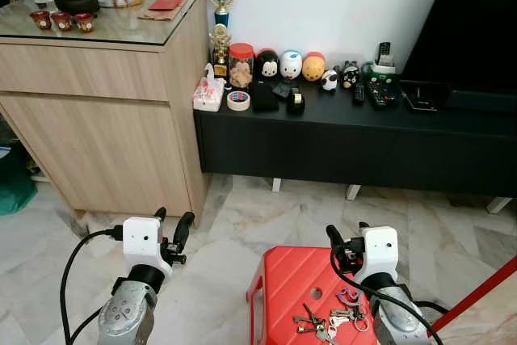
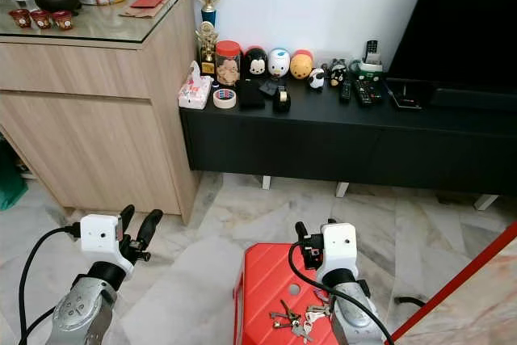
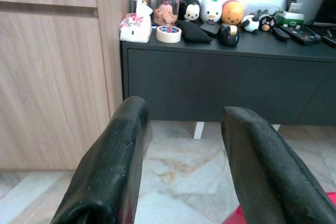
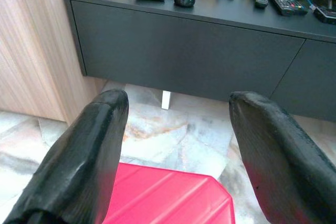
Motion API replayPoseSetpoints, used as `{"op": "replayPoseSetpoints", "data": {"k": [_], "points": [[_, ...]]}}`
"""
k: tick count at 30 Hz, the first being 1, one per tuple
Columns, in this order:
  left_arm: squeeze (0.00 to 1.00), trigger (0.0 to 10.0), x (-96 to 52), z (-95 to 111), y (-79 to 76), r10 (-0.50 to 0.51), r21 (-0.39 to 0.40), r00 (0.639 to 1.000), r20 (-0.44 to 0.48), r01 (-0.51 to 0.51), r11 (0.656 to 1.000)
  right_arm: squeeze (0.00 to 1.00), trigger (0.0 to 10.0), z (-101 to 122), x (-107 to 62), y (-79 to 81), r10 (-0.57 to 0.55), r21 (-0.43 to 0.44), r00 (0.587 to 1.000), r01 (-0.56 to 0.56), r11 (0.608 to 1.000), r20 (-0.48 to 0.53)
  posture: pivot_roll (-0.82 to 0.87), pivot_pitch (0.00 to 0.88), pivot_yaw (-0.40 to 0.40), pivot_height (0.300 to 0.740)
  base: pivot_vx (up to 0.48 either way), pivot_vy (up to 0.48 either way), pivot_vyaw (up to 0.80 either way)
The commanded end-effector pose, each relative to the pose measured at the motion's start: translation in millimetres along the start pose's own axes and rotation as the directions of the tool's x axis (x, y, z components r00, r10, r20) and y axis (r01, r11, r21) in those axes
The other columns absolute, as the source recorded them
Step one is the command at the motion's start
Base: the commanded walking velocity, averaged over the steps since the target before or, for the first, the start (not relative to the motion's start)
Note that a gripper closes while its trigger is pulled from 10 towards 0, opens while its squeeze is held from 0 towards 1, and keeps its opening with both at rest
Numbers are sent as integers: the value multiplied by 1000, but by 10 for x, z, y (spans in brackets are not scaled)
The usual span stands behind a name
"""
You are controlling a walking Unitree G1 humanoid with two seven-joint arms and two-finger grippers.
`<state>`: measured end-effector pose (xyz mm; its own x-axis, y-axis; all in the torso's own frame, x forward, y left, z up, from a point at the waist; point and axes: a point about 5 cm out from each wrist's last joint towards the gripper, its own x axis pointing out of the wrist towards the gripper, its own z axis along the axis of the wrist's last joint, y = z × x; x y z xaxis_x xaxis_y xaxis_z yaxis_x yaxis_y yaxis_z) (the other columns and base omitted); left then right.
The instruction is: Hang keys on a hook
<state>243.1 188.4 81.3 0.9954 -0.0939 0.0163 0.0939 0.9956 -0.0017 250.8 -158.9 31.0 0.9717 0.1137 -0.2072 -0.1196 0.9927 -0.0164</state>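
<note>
A bunch of keys (image 1: 329,322) lies on the top of a red plastic stool (image 1: 284,280), near its front, right beside my right forearm. My right gripper (image 1: 347,233) hovers over the stool's far half, beyond the keys, open with nothing between its fingers (image 4: 94,145). The stool's red top (image 4: 157,192) lies under it in the right wrist view. My left gripper (image 1: 173,220) is held over the marble floor to the left of the stool, open and empty, its fingers (image 3: 113,166) aimed at the black console.
A low black console (image 1: 347,147) runs along the wall ahead, carrying toys, a tape roll (image 1: 237,100), a jar and remotes. A wooden cabinet (image 1: 105,119) stands at the left, a dark TV (image 1: 477,30) at the right. A red pole (image 1: 477,288) slants at the lower right.
</note>
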Motion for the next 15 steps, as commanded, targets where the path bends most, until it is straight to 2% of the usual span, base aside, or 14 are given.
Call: {"op": "replayPoseSetpoints", "data": {"k": [1,9,12,15], "points": [[0,10000,-22,-44,-22,-7,-12,1000,-10,7,1000,0,10000,18,3,-43,-14,-10,1000,14,1000,-5,68,0,-65,691,0,0,0],[0,10000,-48,-48,-17,-1,-6,1000,-14,1,1000,0,10000,-38,-31,-15,-9,-16,999,9,1000,-32,72,0,-65,651,0,0,0],[0,10000,-47,-53,-19,-2,-6,1000,-17,2,1000,0,10000,-16,-24,-17,-4,-13,1000,3,1000,-11,72,0,-65,631,0,0,0],[0,10000,-51,-48,-15,-2,-6,1000,-18,2,1000,0,10000,-19,-22,-23,-4,-21,1000,3,1000,-20,76,0,-68,631,0,0,0]]}}
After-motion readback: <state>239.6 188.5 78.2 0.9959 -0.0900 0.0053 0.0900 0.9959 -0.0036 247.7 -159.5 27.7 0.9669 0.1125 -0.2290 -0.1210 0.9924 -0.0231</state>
